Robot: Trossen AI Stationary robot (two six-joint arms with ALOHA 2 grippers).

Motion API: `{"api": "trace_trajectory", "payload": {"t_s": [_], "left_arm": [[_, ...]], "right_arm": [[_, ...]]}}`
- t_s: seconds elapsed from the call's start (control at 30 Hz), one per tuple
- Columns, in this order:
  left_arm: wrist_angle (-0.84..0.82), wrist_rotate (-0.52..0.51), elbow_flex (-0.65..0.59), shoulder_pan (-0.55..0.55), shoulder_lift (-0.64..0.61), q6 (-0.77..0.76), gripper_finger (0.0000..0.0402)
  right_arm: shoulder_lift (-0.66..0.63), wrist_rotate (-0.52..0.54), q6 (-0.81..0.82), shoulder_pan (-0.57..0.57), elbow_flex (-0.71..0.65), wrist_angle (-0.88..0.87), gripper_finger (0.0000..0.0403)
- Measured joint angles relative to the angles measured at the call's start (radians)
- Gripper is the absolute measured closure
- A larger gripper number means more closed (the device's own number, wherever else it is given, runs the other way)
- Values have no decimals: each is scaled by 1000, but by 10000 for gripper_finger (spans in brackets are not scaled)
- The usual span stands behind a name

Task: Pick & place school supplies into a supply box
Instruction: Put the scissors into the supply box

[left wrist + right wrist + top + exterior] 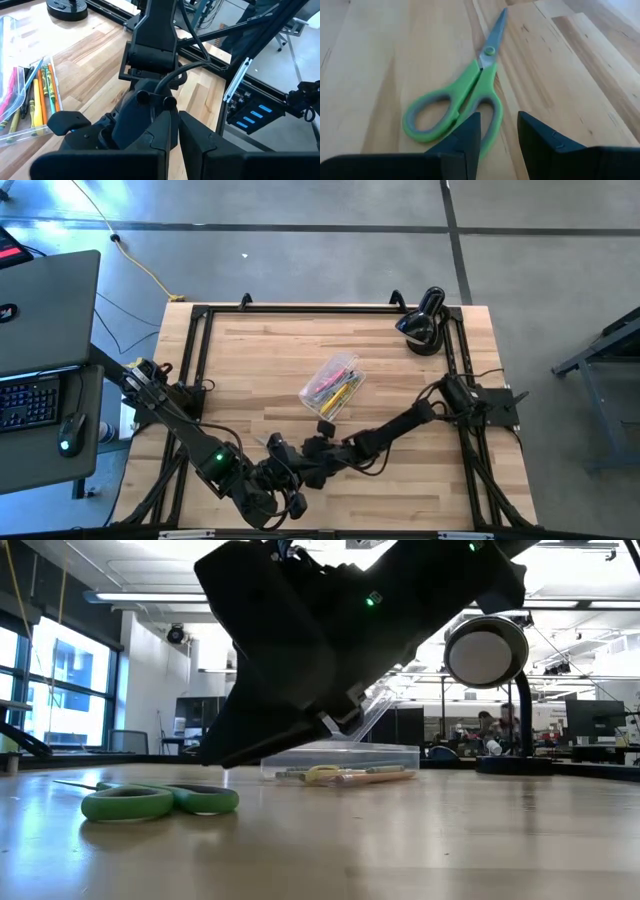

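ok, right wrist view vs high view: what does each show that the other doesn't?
Right wrist only: the green-handled scissors lying closed and flat on the wood, right gripper fingers parted just short of a handle loop. High only: the clear plastic supply box with pencils inside, the black rounded device, the left gripper near the front edge, a laptop off-table. Both: the wooden table.

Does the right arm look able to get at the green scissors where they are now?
Probably yes. The right tool hangs just over the green scissors, fingers parted around one handle loop. The scissors lie flat on bare table, nothing covering them, clear of the supply box.
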Motion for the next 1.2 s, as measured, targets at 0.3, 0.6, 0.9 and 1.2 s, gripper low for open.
{"api": "trace_trajectory", "payload": {"t_s": [0.3, 0.6, 0.9, 1.2], "left_arm": [[-3, 0, 0, 0, 0, 5, 334], [-3, 0, 0, 0, 0, 26, 334], [-3, 3, 0, 0, 0, 26, 334], [-2, 6, 0, 0, 0, 26, 335]], "right_arm": [[33, -10, 3, 0, 0, 32, 295], [59, 44, -51, 8, 2, 10, 296], [55, -7, -201, 7, 5, -126, 378], [56, -64, -243, 8, 3, -135, 393]]}}
